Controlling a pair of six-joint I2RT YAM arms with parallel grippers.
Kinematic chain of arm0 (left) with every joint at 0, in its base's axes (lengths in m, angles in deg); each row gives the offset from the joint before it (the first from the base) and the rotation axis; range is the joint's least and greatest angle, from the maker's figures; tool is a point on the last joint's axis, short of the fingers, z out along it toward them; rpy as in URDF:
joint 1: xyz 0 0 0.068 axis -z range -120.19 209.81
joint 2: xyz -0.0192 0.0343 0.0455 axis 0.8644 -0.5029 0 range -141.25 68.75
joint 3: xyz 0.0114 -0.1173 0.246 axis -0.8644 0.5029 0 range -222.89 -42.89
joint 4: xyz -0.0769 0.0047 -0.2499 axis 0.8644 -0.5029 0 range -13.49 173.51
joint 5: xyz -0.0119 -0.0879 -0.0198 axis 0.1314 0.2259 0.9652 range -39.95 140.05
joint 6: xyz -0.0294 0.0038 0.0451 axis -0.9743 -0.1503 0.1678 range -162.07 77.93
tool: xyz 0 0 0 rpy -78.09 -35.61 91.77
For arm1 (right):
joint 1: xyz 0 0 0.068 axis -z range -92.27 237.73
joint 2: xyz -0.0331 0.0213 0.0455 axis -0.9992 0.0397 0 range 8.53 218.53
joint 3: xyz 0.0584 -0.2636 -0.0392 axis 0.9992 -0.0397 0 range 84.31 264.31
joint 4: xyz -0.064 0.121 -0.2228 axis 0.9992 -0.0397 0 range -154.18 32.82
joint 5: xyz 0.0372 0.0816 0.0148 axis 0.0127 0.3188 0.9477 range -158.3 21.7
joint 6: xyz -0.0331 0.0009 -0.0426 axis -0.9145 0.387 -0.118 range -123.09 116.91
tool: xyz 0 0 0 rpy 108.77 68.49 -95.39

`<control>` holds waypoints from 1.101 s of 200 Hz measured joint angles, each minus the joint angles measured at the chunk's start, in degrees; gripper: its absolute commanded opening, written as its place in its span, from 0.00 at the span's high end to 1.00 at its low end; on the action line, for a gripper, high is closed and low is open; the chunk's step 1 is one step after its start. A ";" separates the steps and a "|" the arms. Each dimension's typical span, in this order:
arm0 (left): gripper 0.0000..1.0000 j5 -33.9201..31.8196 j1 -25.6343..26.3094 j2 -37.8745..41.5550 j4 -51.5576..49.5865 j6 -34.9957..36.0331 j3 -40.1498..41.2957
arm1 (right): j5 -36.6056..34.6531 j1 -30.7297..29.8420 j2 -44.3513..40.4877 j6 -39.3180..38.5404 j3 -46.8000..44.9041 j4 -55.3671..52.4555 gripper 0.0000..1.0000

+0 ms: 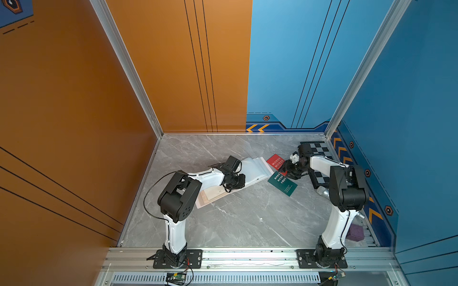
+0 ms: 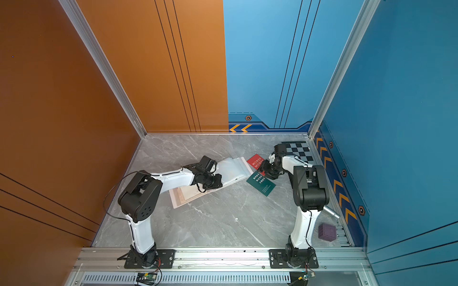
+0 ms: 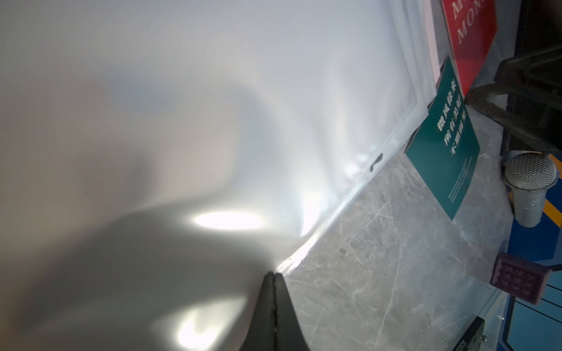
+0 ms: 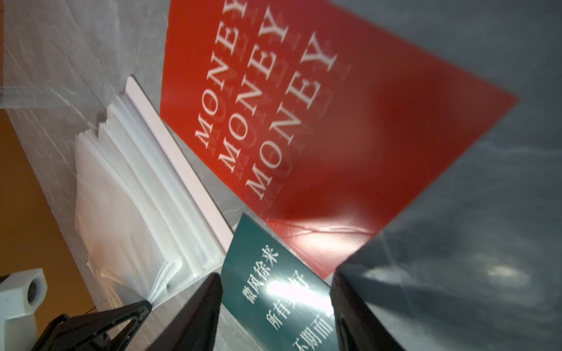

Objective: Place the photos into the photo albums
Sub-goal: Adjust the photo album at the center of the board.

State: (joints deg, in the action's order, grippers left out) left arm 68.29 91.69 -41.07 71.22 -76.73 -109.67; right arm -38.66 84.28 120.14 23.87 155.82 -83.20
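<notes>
glossy red card (image 4: 334, 136), clear plastic album sleeves (image 4: 127, 197), marbled table (image 1: 247, 218).

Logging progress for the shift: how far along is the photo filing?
Done: the album lies open, and a pale card seems already sleeved. In hand: the left end effector pinches a clear page; the right end effector looks partly open across the dark green card, one end raised. Left: that card and the red MONEY card are not in sleeves.

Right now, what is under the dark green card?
The dark green card covers one edge of the red MONEY card, beside the photo album. Grey tabletop shows around it; anything directly beneath is hidden.
</notes>
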 measured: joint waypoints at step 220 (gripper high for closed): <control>0.94 -2.34 3.26 0.76 -1.66 1.44 -3.72 | 1.64 -15.17 -2.73 -1.31 1.29 -13.57 0.40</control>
State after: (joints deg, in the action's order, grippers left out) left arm 65.95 94.94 -40.31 69.56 -75.29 -113.39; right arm -37.02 69.11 117.41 22.56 157.11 -96.77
